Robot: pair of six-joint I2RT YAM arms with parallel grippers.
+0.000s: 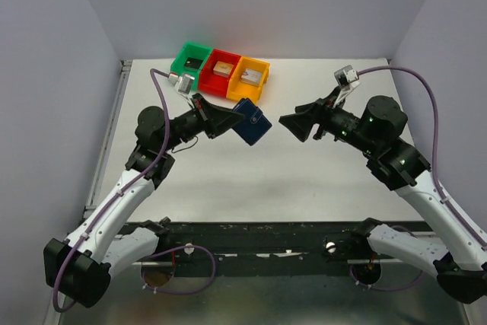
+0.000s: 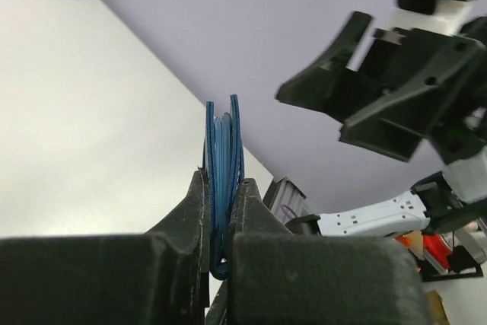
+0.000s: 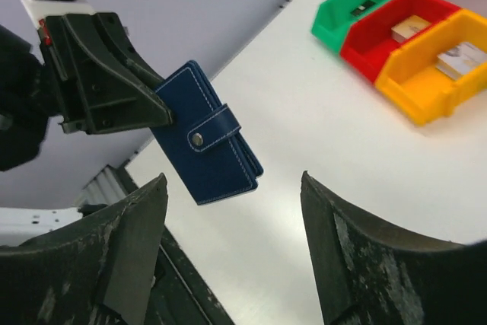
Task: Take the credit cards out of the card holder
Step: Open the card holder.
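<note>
One strapped-shut card holder [image 3: 217, 159] in the left gripper [image 3: 161, 109] hides its pockets.

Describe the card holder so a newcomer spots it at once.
On the white table, find the green, red and orange plastic bins at the far edge. Just before them the left gripper holds the card holder: a closed navy wallet with white stitching and a snap strap.
</note>
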